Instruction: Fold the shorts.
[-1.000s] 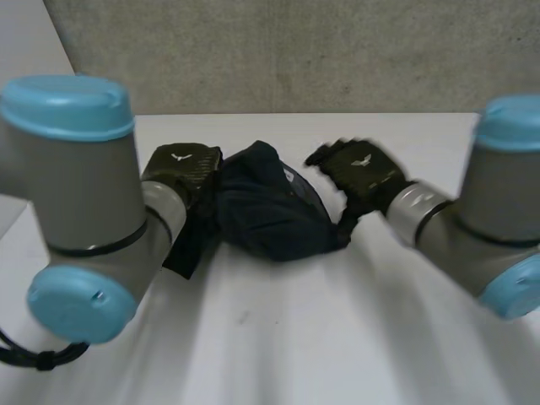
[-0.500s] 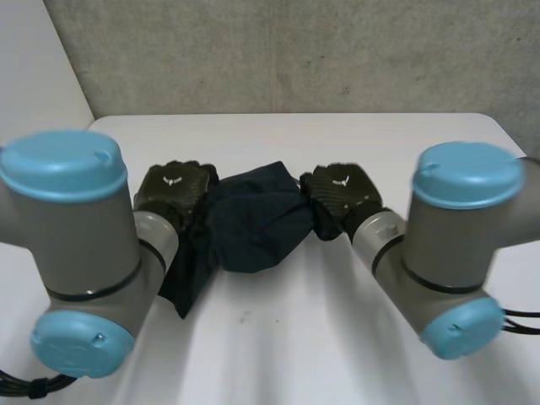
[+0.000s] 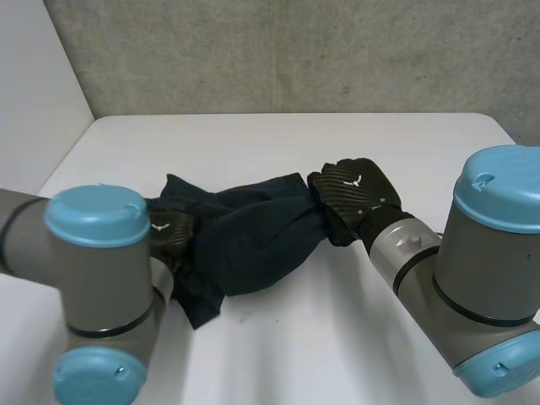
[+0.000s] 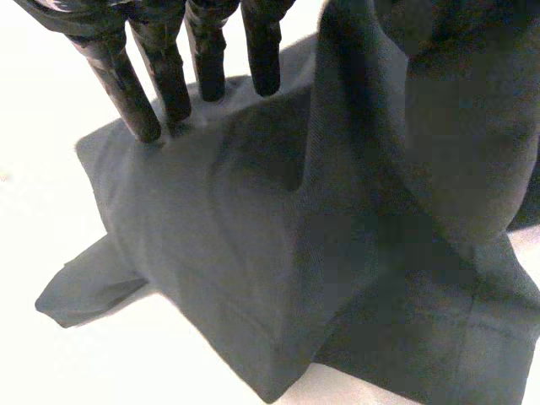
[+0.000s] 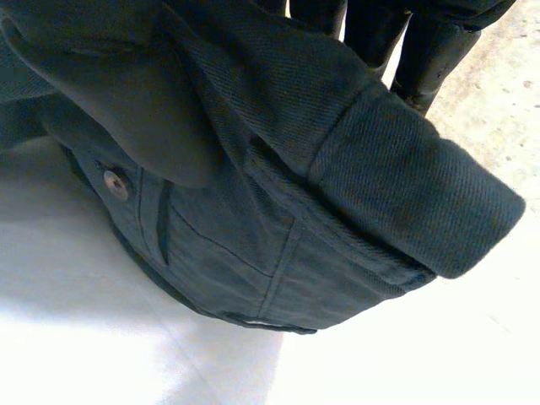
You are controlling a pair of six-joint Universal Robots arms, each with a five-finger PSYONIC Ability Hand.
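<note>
Over the worktop's (image 3: 278,139) middle the shorts (image 3: 253,240) sag bunched, no fold made yet; right hand (image 3: 353,196) clamps their waistband (image 5: 396,169), left hand's grip cannot be told.

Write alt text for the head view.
Dark navy fabric shorts stretch between two black robot hands over a white table. The right hand grips one end; the left hand is at the other end.
</note>
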